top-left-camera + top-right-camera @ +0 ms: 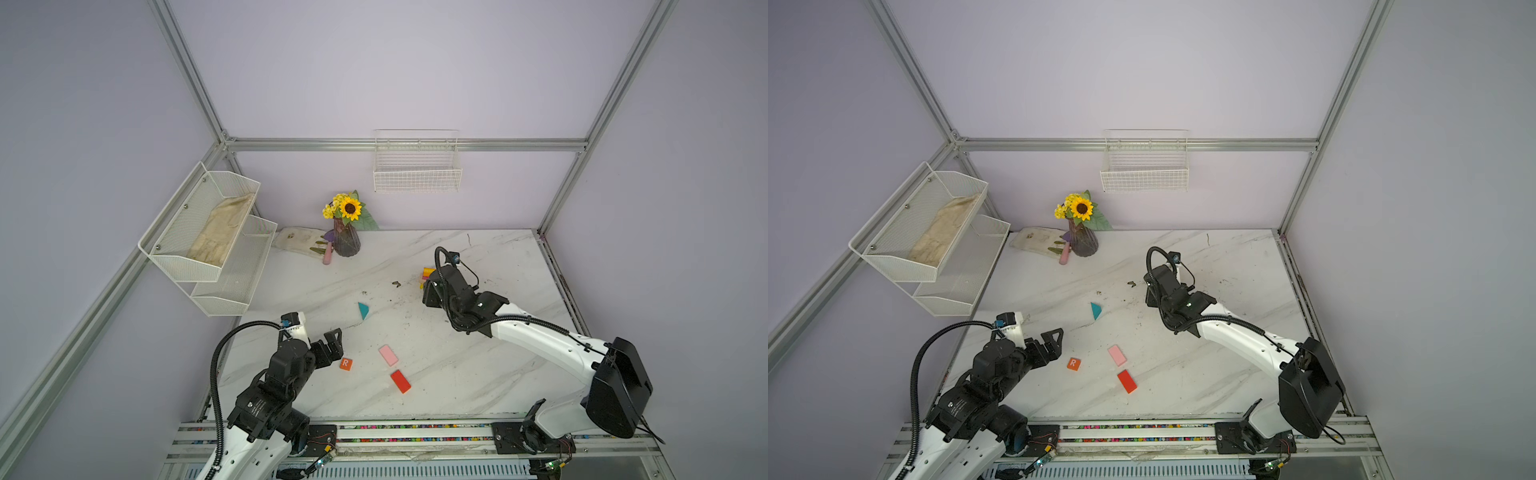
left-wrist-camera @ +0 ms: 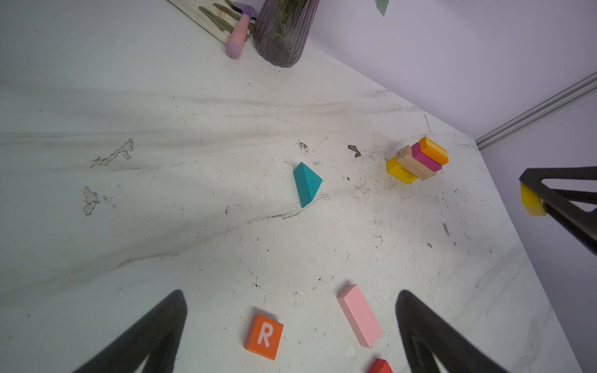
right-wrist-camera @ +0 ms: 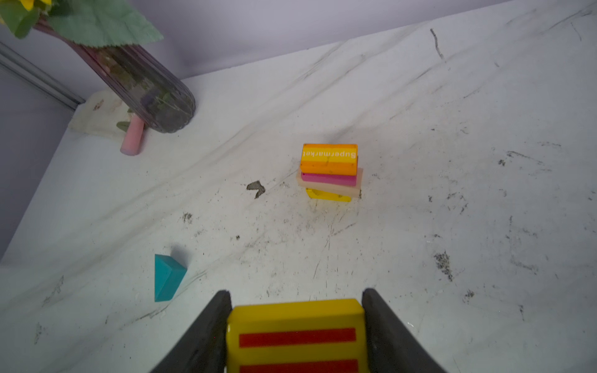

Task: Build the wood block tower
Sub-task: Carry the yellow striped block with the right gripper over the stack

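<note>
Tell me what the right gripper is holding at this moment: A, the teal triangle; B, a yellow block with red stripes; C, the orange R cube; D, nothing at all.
B: in the right wrist view the right gripper has its fingers closed on either side of the yellow block with red stripes.

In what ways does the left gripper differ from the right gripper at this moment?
The left gripper stands wide open and empty; the right gripper is shut on a yellow block with red stripes. The left gripper points at the orange R block and the pink slab; the right gripper faces the tower. Both have black fingers.
</note>
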Motion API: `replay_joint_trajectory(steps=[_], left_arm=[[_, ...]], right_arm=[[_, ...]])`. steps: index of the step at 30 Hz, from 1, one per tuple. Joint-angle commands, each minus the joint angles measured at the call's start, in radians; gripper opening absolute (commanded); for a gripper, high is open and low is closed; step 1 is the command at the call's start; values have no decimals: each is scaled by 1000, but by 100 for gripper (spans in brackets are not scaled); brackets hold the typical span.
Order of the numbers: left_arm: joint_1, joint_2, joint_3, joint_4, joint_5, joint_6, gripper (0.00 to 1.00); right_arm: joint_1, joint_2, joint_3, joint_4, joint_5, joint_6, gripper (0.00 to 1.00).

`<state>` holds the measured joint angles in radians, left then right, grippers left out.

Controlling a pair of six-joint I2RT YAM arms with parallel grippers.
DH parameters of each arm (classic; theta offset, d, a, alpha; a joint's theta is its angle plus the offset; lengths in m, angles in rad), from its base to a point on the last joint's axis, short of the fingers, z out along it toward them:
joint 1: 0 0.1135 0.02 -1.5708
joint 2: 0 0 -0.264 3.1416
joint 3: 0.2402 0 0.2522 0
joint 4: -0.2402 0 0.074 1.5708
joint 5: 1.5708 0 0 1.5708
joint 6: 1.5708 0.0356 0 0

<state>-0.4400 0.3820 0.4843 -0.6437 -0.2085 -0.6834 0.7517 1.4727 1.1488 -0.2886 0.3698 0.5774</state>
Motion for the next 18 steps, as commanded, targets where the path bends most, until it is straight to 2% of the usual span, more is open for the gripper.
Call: replay_joint_trajectory(steps=[1, 8, 18], left_arm=[[-3, 21, -34, 45, 9, 25, 100], [-3, 46, -29, 52, -11, 24, 100], [-3, 52, -29, 52, -15, 24, 100]], right_arm=[[-62, 45, 78, -37, -59, -13, 37], [-152, 200, 263, -117, -139, -6, 31], [-162, 416, 534, -316, -62, -1, 27]])
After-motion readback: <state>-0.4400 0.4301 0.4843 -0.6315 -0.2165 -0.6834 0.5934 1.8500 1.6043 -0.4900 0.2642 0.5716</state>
